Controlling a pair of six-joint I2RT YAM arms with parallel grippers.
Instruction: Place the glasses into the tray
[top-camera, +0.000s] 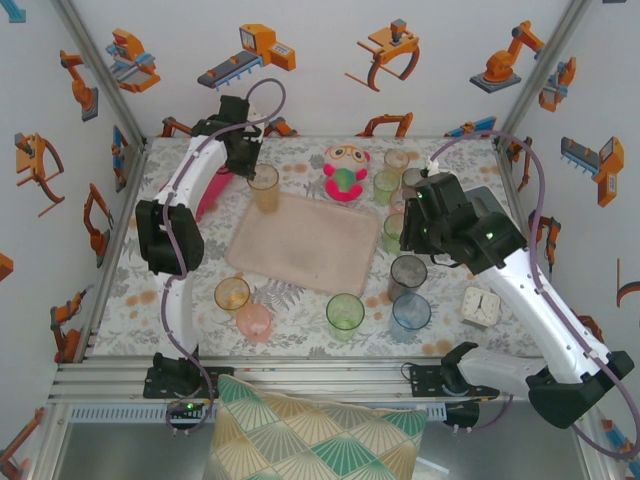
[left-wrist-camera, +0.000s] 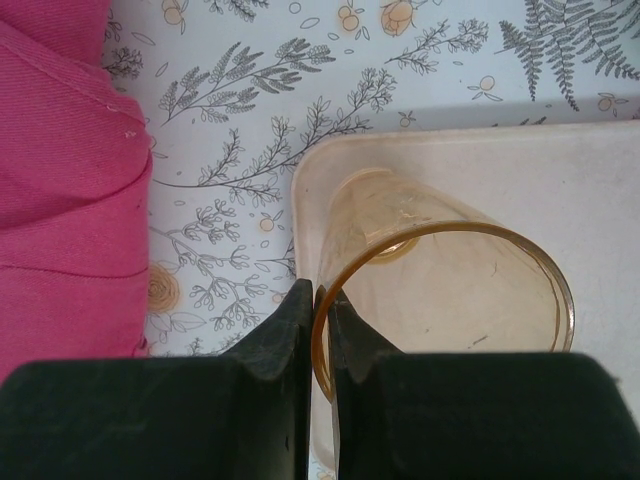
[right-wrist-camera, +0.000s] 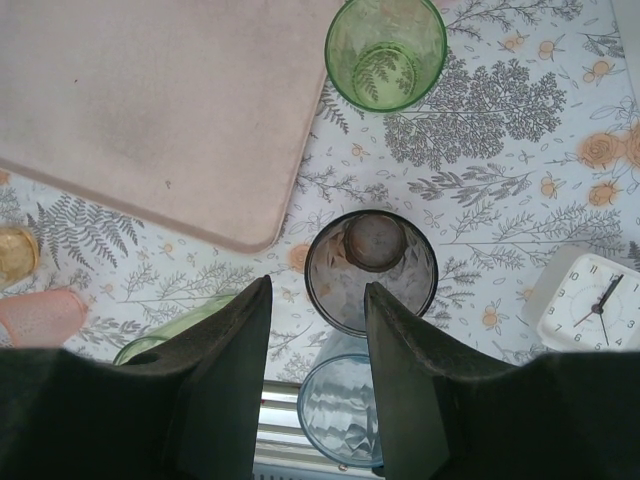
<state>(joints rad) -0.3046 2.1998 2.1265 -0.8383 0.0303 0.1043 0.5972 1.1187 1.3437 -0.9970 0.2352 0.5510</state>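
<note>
Amber glass (left-wrist-camera: 440, 290): upright, mouth toward the wrist camera, its base at a rounded corner of the tray (left-wrist-camera: 600, 200). Cannot tell whether the base rests on the tray or hangs just above it.

Left gripper (left-wrist-camera: 320, 300): clamped on that glass, the two fingers (left-wrist-camera: 290, 340) pinched together with the near rim wall between them. The tray spreads ahead of it and to one side; the magenta cloth (left-wrist-camera: 60, 150) lies to the other side, apart from the tray.

Right gripper (right-wrist-camera: 317, 288): jaws apart, holding nothing, hanging above the table off the tray's other end. The grey glass (right-wrist-camera: 370, 270) stands upright on the table, seen in the gap just ahead of the fingertips. The blue glass (right-wrist-camera: 340, 400) stands just behind the grey one, toward the arm bases. A green glass (right-wrist-camera: 385, 50) stands farther ahead, beside the tray's edge. The clock (right-wrist-camera: 590, 305) lies out to one side of the fingers. On the opposite side, a pink glass (right-wrist-camera: 40, 315) and a second amber glass (right-wrist-camera: 15, 250) stand on the table, outside the tray.

Plush toy (top-camera: 345, 172): beyond the tray's far edge, between the two grippers.
</note>
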